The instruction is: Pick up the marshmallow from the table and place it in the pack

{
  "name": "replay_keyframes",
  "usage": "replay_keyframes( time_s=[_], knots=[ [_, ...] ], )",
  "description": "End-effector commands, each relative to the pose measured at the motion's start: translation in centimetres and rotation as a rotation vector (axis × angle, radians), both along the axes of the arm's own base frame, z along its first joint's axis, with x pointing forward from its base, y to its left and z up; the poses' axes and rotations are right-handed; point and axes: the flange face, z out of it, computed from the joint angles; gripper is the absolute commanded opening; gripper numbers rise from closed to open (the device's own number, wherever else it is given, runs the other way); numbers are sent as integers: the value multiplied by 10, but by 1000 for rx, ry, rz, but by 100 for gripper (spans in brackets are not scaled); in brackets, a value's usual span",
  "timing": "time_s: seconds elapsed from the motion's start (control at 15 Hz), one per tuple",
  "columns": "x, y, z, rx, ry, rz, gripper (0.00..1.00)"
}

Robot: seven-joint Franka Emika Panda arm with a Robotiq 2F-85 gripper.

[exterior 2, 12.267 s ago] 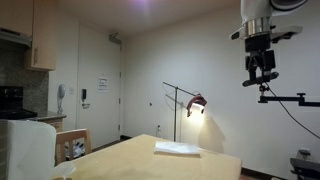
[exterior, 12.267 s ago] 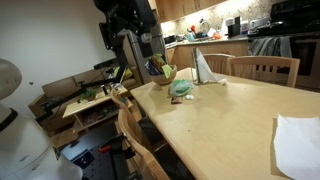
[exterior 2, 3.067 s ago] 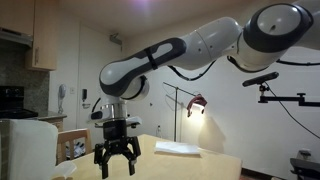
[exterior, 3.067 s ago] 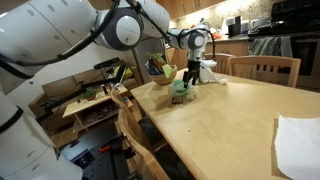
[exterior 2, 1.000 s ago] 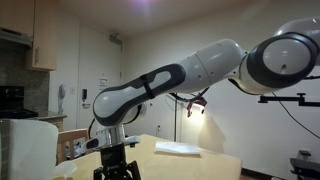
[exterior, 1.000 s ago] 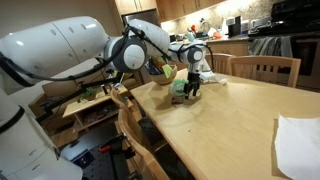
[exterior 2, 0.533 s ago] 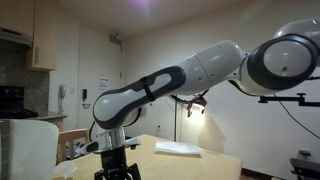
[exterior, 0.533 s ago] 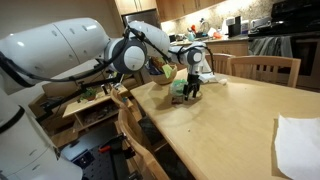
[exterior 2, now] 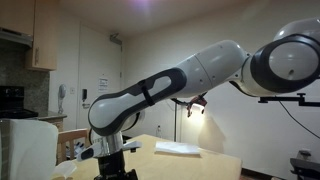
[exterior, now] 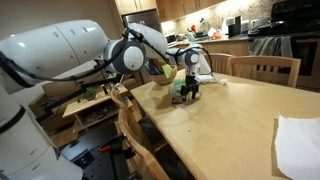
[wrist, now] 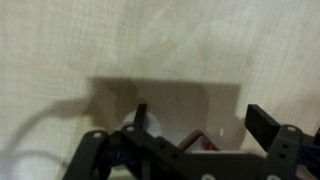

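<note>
In an exterior view my gripper (exterior: 189, 95) hangs low over the far end of the wooden table (exterior: 230, 115). It is right beside the pale green pack (exterior: 178, 89), which it partly hides. In the wrist view the gripper (wrist: 201, 112) is open, with its two dark fingers wide apart above the shaded tabletop. A small whitish rounded lump (wrist: 150, 127) lies next to one finger; it may be the marshmallow, but I cannot tell. A small dark red-brown thing peeks out under the gripper body. In the exterior view from the opposite side the arm (exterior 2: 150, 95) bends down and the fingers drop below the picture's bottom edge.
A tan bowl (exterior: 167, 72) and a tall white pointed paper (exterior: 203, 64) stand just behind the pack. A white sheet (exterior: 298, 142) lies at the table's near right. Wooden chairs (exterior: 265, 68) line the table's sides, and a cluttered shelf (exterior: 95, 95) stands beyond.
The arm has moved across and sunk much lower toward the tabletop beside the pack. The jaws have stayed wide open.
</note>
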Motion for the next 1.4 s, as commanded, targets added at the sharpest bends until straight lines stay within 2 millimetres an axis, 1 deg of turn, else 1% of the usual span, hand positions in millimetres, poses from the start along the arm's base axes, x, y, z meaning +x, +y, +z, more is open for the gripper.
replay_keyframes(
  time_s=[0.0, 0.53, 0.73, 1.0, 1.2, 1.33],
  knots=[
    [1, 5, 9, -64, -12, -35, 100],
    [4, 10, 24, -142, -57, -144, 100],
    [6, 11, 29, -158, -69, -151, 100],
    [10, 6, 23, -169, -102, -120, 100],
    [19, 4, 18, -209, -204, -44, 100],
    [23, 4, 11, -227, -264, -33, 100]
  ],
)
